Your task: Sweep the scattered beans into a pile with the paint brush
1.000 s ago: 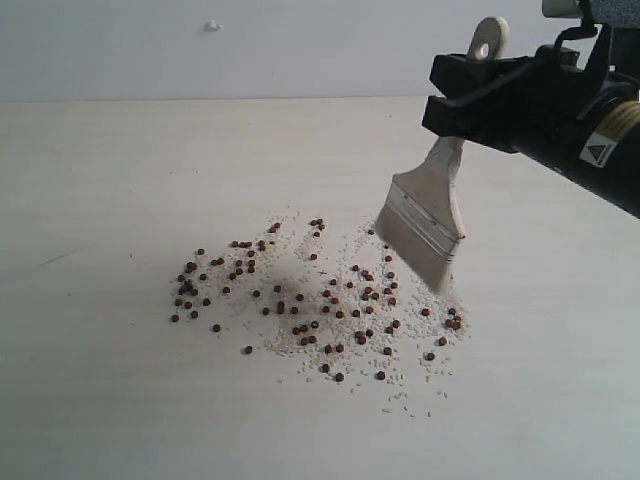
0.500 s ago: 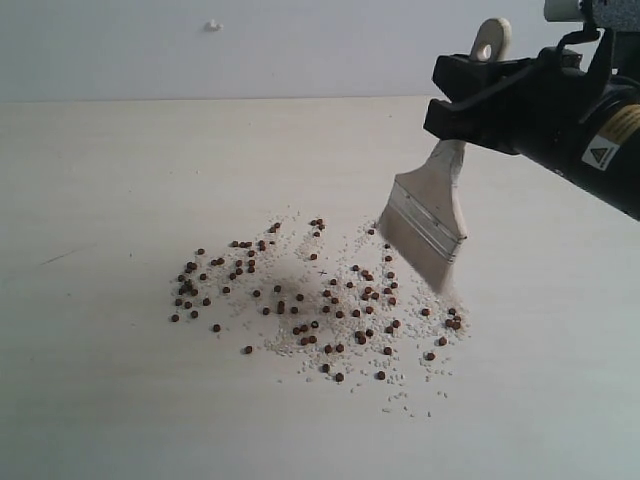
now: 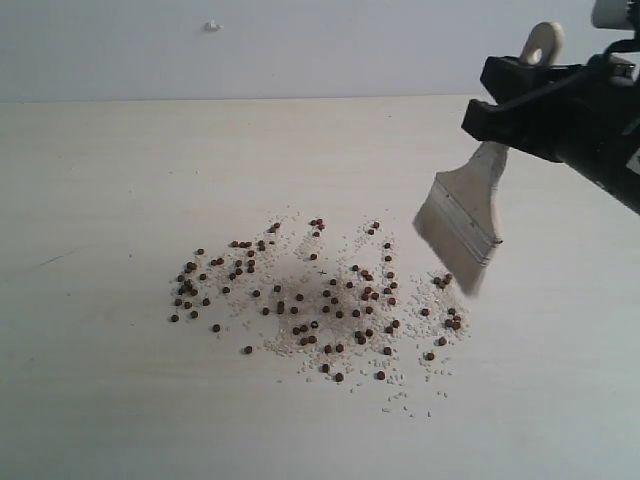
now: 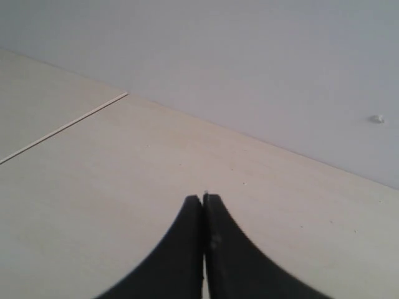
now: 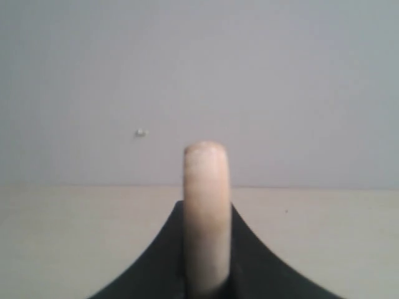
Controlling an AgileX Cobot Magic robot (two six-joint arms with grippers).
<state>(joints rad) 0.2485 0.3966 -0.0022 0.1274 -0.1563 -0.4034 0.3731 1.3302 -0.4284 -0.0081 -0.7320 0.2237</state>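
My right claw (image 3: 503,112) pinches the paint brush (image 3: 462,222), bristles at the right edge of the beans (image 3: 300,300) on the desk (image 3: 100,400); my left claw (image 4: 203,200) is pressed together. Next, probably, a stroke sweeping strays inward

open table (image 3: 90,180) left, beans (image 3: 299,297) centre, brush (image 3: 462,222) right

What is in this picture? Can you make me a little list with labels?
table: pale, wood-look top
beans: dozens, dark reddish-brown, scattered, not yet in a pile
white grains: tiny, mixed in among the beans
paint brush: tilted, bristles pointing down, at the right edge of the spread
right jaws: shut on the paint brush handle
left jaws: shut, holding nothing, over bare table
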